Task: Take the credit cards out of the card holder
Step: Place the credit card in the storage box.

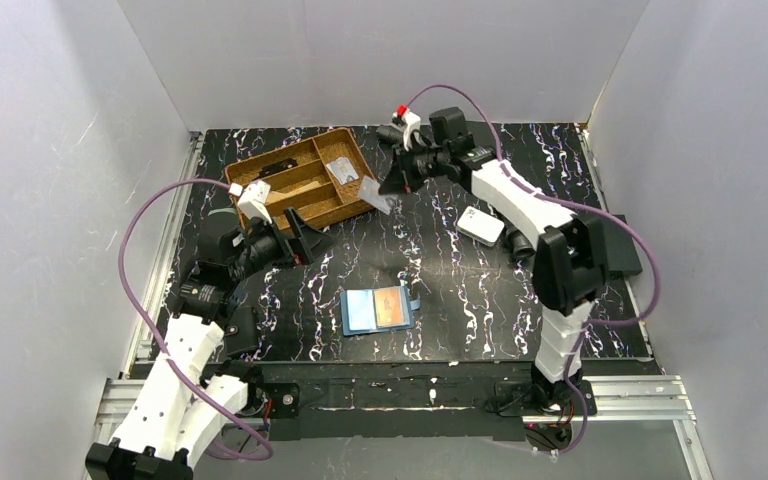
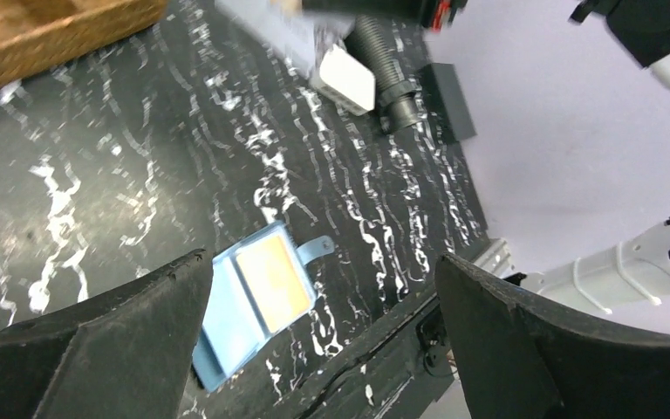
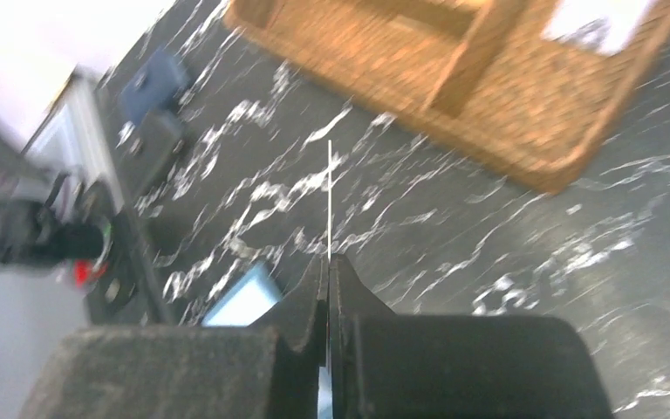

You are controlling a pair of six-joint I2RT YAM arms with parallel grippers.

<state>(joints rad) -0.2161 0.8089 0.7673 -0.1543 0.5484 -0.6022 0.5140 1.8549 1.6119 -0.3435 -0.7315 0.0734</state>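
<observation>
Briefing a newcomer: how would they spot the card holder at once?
On the black marbled table, look near the front edge, midway between the two arm bases. The card holder lies open there, light blue with an orange card in its right half, unlike the white box farther back.

free: bare tbl (image 1: pixel 460 300) round card holder (image 1: pixel 378 310) | obst: tray (image 1: pixel 290 143) rear-L, white box (image 1: pixel 480 225) R

A black marbled table (image 1: pixel 460 300) stands between white walls. Seen from its middle, a wooden divided tray (image 1: pixel 290 146) lies at eleven o'clock, askew to the table's edges, with a small dark item (image 1: pixel 278 163) in a back compartment. A white rounded box (image 1: pixel 480 225) lies at two o'clock. A black block (image 1: pixel 622 250) sits at three o'clock by the edge.
</observation>
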